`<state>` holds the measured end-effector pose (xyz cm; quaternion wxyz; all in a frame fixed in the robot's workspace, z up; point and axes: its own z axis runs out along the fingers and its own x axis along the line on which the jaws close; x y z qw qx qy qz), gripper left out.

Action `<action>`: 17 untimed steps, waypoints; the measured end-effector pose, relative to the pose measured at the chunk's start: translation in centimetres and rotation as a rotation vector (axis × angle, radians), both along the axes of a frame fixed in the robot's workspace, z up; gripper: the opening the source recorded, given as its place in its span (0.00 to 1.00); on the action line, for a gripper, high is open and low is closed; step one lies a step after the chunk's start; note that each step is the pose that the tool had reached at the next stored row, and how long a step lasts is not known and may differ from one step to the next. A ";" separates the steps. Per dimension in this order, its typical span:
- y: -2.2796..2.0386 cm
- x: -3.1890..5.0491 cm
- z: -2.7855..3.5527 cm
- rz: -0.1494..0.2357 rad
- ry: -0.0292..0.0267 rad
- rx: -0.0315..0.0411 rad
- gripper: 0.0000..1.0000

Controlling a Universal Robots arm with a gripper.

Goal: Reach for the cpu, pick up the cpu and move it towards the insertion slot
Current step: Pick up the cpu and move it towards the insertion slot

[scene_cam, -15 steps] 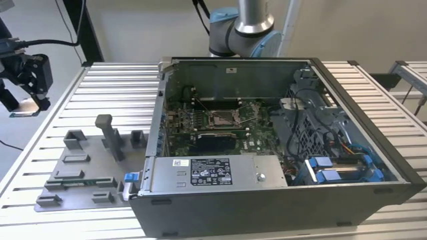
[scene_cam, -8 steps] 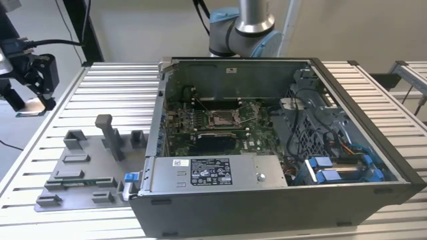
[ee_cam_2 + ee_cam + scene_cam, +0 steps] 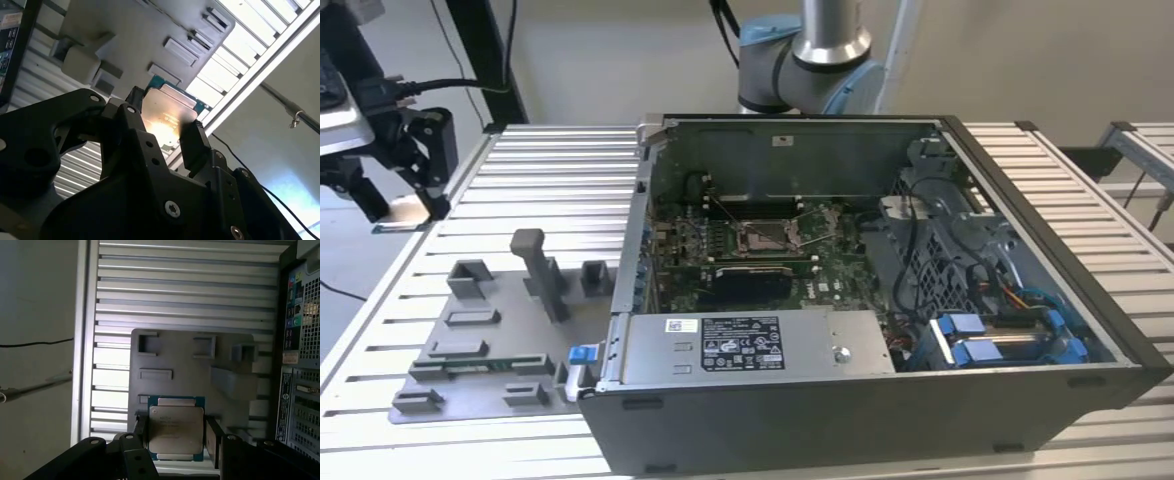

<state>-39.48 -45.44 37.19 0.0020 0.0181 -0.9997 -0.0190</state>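
Observation:
The cpu point(image 3: 176, 425) is a flat square chip with a silver-beige face and a green rim. It sits between the two black fingers of my gripper point(image 3: 177, 440), which is shut on its opposite edges. It hangs well above the grey fixture plate point(image 3: 180, 365). In the second wrist view the cpu point(image 3: 167, 107) shows tilted between the gripper point(image 3: 164, 117) fingertips, light glaring off its face. The insertion slot point(image 3: 761, 235), a silvery framed socket with a wire lever, lies on the green board inside the open computer case point(image 3: 881, 400), away from the plate.
The grey fixture plate point(image 3: 480, 350) carries several blocks and a tall post point(image 3: 540, 270) beside the case's left wall. A black rectangle point(image 3: 747, 285) lies just in front of the socket. Cables and drive bays fill the case's right side. The arm's base point(image 3: 801, 60) stands behind the case.

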 end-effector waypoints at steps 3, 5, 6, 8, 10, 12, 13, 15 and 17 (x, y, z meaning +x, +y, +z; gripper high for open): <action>0.00 0.45 0.12 0.000 0.0000 -0.0001 0.00; 0.01 0.94 0.16 0.000 -0.0001 0.0001 0.00; 0.01 1.19 0.18 0.000 0.0000 0.0001 0.00; 0.01 1.74 0.19 0.000 -0.0001 0.0001 0.00; 0.01 2.28 0.20 0.000 -0.0001 0.0000 0.00; 0.01 2.83 0.21 0.000 -0.0001 0.0000 0.00; 0.01 3.13 0.21 0.000 0.0000 0.0000 0.00; 0.01 3.68 0.21 0.000 -0.0001 0.0000 0.00; 0.01 4.25 0.22 0.000 0.0000 0.0000 0.00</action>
